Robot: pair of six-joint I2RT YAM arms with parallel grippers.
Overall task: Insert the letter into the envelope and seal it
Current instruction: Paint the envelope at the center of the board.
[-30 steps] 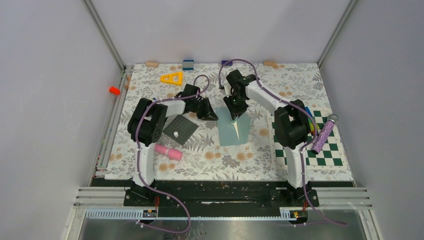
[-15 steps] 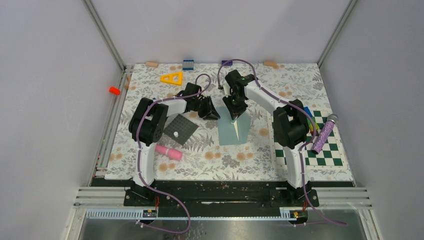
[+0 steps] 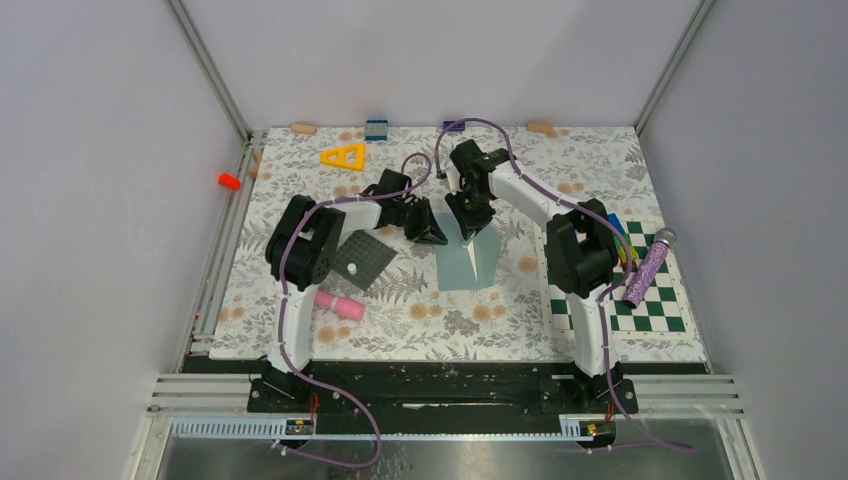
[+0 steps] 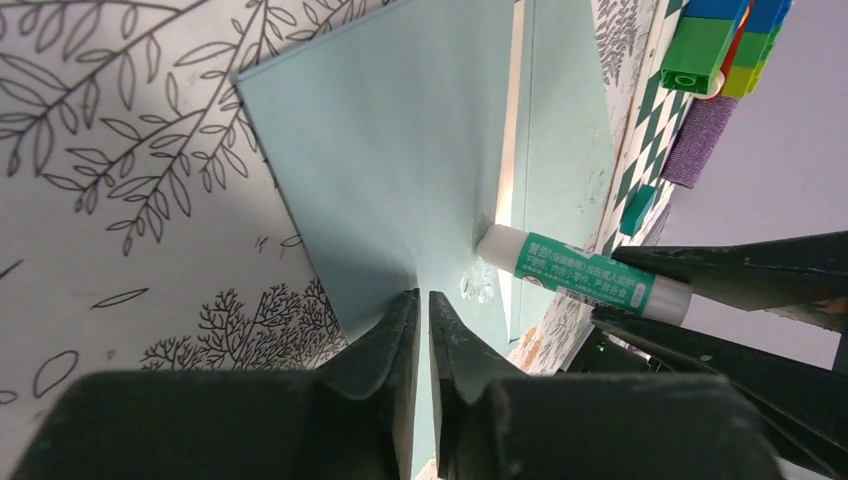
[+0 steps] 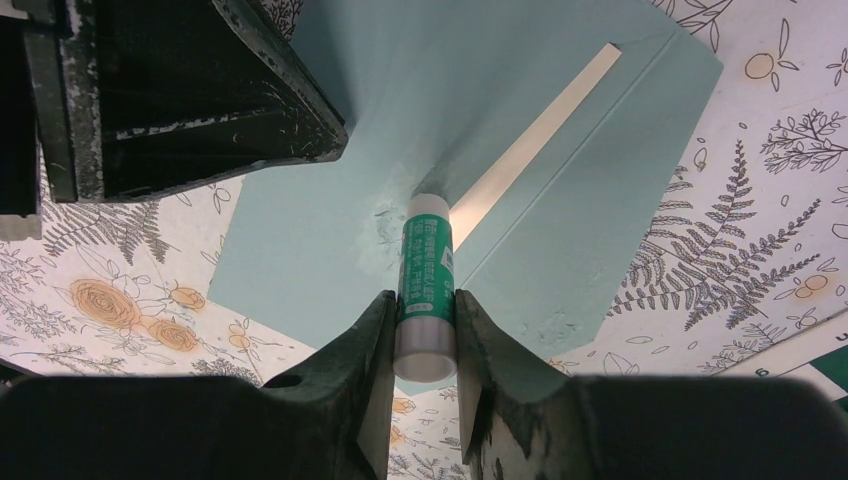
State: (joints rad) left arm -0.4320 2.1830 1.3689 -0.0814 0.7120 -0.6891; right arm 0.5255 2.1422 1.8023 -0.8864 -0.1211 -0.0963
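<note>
The teal-grey envelope (image 3: 462, 265) lies mid-table with its flap (image 4: 400, 170) lifted. My left gripper (image 3: 434, 230) (image 4: 423, 297) is nearly shut, its tips down at the envelope's body. My right gripper (image 3: 470, 218) (image 5: 422, 300) is shut on a green-and-white glue stick (image 5: 425, 265), seen also in the left wrist view (image 4: 585, 279). The stick's tip touches the envelope's body, where a smear of glue (image 5: 385, 225) shows. A white strip, the letter's edge (image 5: 530, 140), shows at the envelope's mouth.
A dark grey square mat (image 3: 360, 258) and a pink cylinder (image 3: 336, 303) lie left of the envelope. A checkered board (image 3: 650, 300) with a purple glitter cylinder (image 3: 650, 265) and coloured bricks is on the right. A yellow triangle (image 3: 343, 156) lies at the back.
My left gripper has moved a little to the right, toward the right gripper. The right gripper with the glue stick has barely moved.
</note>
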